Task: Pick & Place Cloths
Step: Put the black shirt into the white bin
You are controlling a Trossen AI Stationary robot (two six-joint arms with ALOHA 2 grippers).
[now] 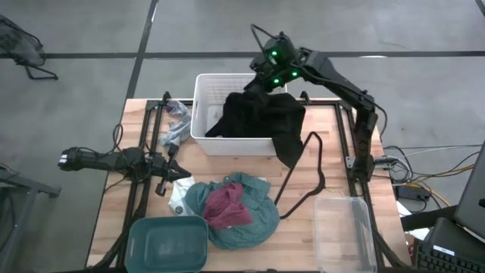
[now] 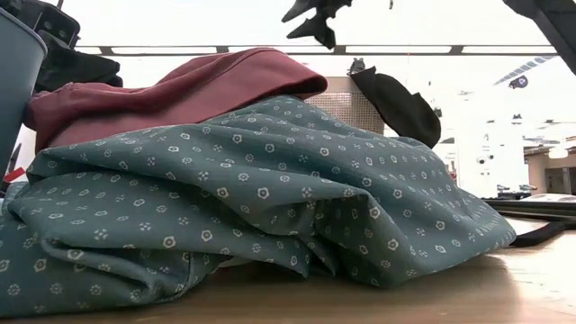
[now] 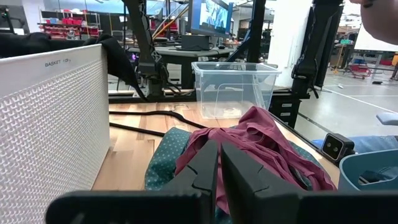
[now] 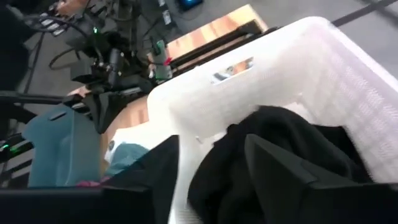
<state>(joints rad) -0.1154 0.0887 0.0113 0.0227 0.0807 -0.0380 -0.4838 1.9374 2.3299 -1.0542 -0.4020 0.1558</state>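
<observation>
While black fabric garment (image 1: pixel 261 117) drapes over white mesh plastic basket (image 1: pixel 203 106), right gripper (image 4: pixel 208 165) hovers spread above it; teal patterned cloth (image 1: pixel 250 216) and maroon cloth (image 1: pixel 227 205) remain beside basket, left gripper (image 3: pixel 219 163) narrowed near them.

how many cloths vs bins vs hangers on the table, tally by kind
cloths: 5 - black garment, teal cloth, maroon cloth, grey rag, white rag
bins: 3 - white basket, teal bin, clear bin
hangers: 0
total: 8

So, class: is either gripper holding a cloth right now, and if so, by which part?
Neither. The right gripper is open above the black garment in the white basket; the left gripper is shut, empty, near the maroon cloth.
</observation>
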